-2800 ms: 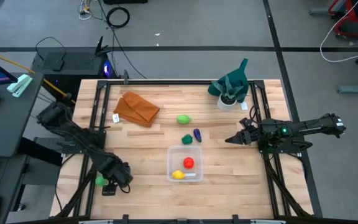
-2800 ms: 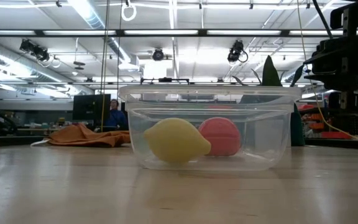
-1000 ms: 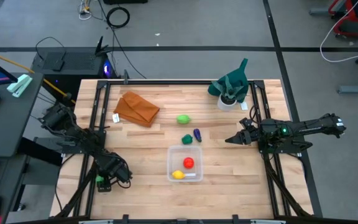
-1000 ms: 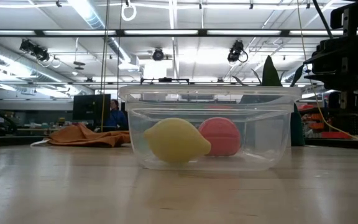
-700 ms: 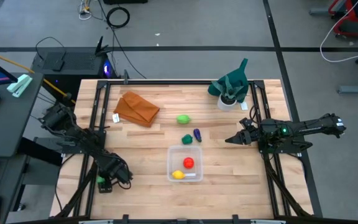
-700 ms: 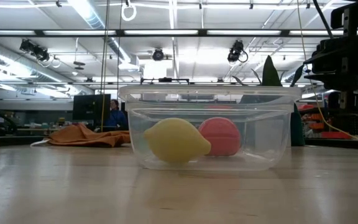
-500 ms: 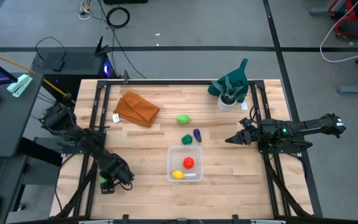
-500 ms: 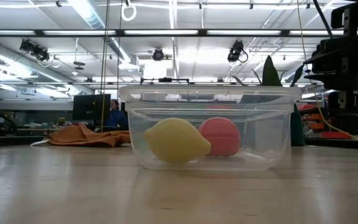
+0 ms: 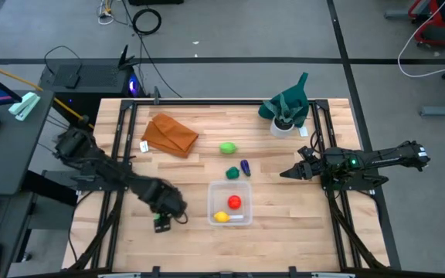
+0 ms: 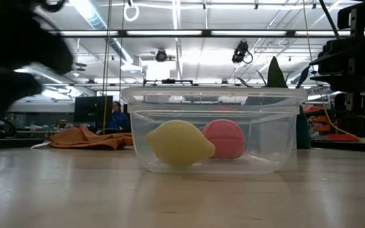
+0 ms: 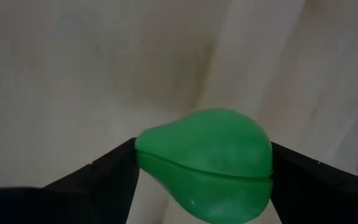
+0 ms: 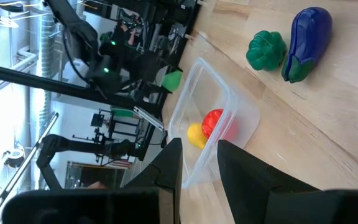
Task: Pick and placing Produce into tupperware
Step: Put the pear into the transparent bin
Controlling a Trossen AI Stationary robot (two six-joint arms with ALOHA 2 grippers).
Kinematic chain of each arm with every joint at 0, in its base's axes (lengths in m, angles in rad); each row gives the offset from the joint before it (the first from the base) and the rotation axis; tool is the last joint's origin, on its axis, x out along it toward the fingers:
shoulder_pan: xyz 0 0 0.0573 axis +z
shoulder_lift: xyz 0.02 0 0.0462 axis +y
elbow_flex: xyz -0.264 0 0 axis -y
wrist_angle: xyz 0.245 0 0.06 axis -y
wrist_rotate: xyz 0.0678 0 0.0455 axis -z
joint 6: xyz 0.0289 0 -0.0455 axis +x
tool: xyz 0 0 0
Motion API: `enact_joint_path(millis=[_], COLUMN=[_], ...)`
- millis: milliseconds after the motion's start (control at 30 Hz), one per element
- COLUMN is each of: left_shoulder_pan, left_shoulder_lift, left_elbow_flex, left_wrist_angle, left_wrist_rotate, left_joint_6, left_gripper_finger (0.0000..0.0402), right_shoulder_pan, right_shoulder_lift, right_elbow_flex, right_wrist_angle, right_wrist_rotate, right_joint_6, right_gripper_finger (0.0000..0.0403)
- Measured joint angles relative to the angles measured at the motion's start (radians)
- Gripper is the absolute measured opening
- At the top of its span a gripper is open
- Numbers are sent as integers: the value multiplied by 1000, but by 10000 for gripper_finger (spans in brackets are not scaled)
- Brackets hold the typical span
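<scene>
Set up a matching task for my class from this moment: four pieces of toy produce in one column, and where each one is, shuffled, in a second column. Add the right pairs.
Things
1. yellow produce
2. light green pear-shaped produce
3. purple produce
4. light green round produce

Places
A. on the bare table, near the orange-brown cloth
B. inside the tupperware
C. between the fingers of the left gripper
D. on the table beside the dark green produce

Pairs: 1-B, 2-C, 3-D, 4-A

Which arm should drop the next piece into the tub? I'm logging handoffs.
Left. The left gripper is shut on a light green fruit over the bare table, well left of the tupperware. The right gripper holds nothing, off to the tub's far side.
</scene>
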Motion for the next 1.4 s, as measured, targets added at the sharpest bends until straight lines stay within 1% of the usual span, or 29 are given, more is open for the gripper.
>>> enact_joint_path(millis=[100, 233, 400, 600, 700, 767, 867, 967, 1067, 1233, 1400], left_shoulder_pan=[64, 156, 257, 327, 341, 344, 342, 327, 316, 301, 284], left_shoulder_lift=[0, 0, 0, 0, 0, 0, 0, 0, 0, 7, 44], left_elbow_flex=[57, 119, 165, 180, 180, 180, 180, 179, 179, 158, 70], left_wrist_angle=[10, 78, 265, 573, 690, 742, 809, 896, 983, 1115, 1289], left_wrist_rotate=[-68, -116, -133, -118, -119, -142, -207, -295, -364, -454, -484], left_joint_6=[56, 133, 201, 217, 239, 272, 331, 401, 439, 444, 388], left_gripper_finger=[307, 303, 308, 302, 302, 305, 304, 301, 303, 302, 302], right_shoulder_pan=[0, 0, 0, 0, 0, 0, 0, 0, 0, 0, 0], right_shoulder_lift=[0, 0, 0, 0, 0, 0, 0, 0, 0, 0, 0], right_elbow_flex=[0, 0, 0, 0, 0, 0, 0, 0, 0, 0, 0], right_wrist_angle=[0, 0, 0, 0, 0, 0, 0, 0, 0, 0, 1], right_wrist_rotate=[0, 0, 0, 0, 0, 0, 0, 0, 0, 0, -6], right_joint_6=[0, 0, 0, -8, -10, -15, -29, -34, -35, -29, -25], right_gripper_finger=[68, 68, 68, 68, 68, 68, 68, 68, 68, 68, 68])
